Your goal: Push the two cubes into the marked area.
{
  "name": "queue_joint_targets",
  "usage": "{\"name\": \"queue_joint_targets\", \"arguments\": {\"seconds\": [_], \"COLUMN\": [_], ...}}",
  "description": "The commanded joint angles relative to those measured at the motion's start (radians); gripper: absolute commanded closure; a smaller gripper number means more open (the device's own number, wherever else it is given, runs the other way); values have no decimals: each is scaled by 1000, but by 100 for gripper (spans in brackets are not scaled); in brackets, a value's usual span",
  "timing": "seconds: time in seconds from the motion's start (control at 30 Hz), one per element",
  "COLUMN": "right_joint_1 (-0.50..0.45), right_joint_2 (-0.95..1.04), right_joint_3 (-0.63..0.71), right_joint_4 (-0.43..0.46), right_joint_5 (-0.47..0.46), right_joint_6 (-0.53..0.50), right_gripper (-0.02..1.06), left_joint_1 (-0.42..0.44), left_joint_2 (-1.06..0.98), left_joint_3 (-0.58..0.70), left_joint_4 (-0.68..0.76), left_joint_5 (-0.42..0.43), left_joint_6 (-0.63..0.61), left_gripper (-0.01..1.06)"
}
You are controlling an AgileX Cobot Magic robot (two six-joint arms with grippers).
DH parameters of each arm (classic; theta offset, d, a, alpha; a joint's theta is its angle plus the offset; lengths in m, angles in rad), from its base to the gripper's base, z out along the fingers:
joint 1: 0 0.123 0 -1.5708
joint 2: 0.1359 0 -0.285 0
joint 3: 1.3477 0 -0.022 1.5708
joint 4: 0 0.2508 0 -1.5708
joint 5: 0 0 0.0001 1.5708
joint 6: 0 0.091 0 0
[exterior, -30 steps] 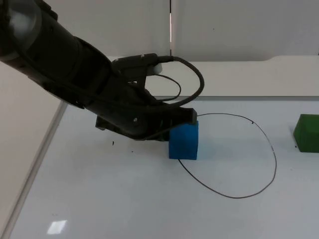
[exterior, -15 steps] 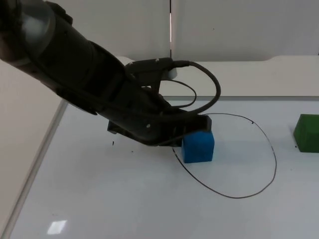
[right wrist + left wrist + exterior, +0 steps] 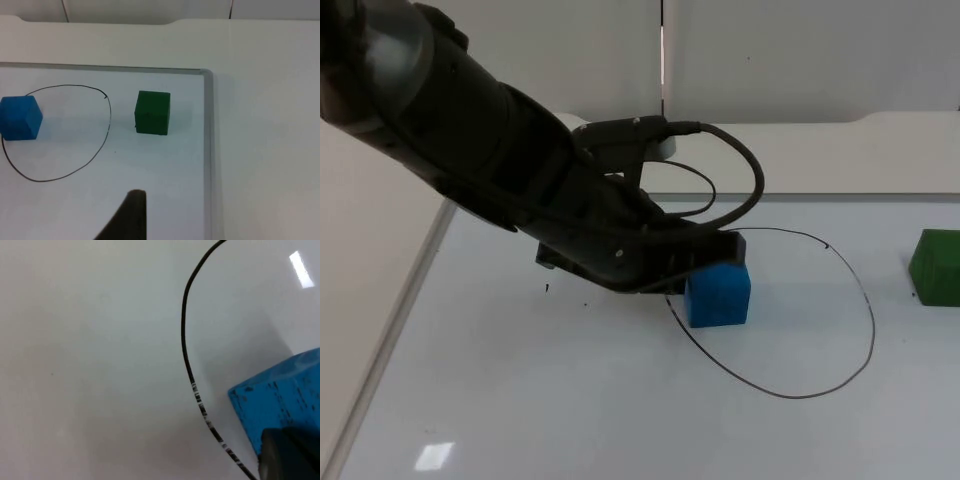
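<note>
Top view: blue cube (image 3: 718, 294) touches left claw (image 3: 705, 262), whose finger spacing I cannot tell.

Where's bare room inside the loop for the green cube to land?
Most of the marked loop is bare table, from the blue cube to its side nearest the green cube. It is crowded only at the loop's other edge, where the left claw meets the blue cube.

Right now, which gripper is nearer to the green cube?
Right. The right gripper hangs back from the green cube, with bare table between. The left gripper is across the circle, against the blue cube.
</note>
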Motion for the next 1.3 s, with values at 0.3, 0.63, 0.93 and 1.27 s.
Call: {"name": "queue_joint_targets", "arguments": {"seconds": [0.3,0.63,0.93,1.27], "right_joint_1": [-8,-8,-8,-8], "right_joint_2": [-3,-3,-3,-3], "right_joint_3": [7,7,7,7], "right_joint_4": [2,2,2,2], "right_joint_5": [-5,-5,-5,-5], "right_joint_6": [-5,-5,-5,-5], "right_gripper": [-1,-1,-1,-1], "left_joint_1": [-13,-20,-20,-16], "left_joint_2": [1,2,2,-15], "left_joint_3": [-5,-34,-35,-35], "left_joint_4": [-25,-25,-24,13], "left_joint_5": [30,-4,39,37], "left_joint_6": [-6,27,27,50], "left_gripper": [105,105,105,105]}}
